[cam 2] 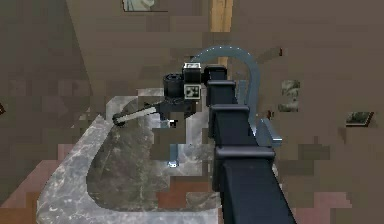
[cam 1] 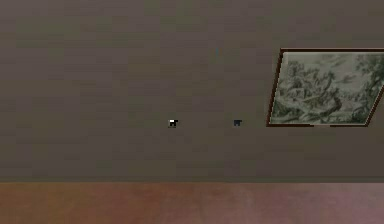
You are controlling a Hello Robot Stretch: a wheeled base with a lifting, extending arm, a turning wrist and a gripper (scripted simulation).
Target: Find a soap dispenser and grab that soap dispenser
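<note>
In the arm side view my dark arm [cam 2: 235,150] reaches up from the bottom edge over a grey marbled counter [cam 2: 70,185] with a sunken sink basin [cam 2: 125,170]. The gripper [cam 2: 123,120] sits at the arm's far end, its thin fingers [cam 2: 140,114] pointing left across the basin's back rim. Just below the gripper body stands a pale upright thing [cam 2: 168,142], too blurred to name as a soap dispenser. I cannot tell whether the gripper holds anything. A curved blue-grey faucet [cam 2: 235,52] arches behind the arm.
The forward view faces a plain brown wall [cam 1: 120,70] close ahead, with a framed picture [cam 1: 328,88] at right, two small wall fittings [cam 1: 173,123] and a strip of reddish floor [cam 1: 190,205] below. In the arm side view, small dark things [cam 2: 290,95] lie right of the arm.
</note>
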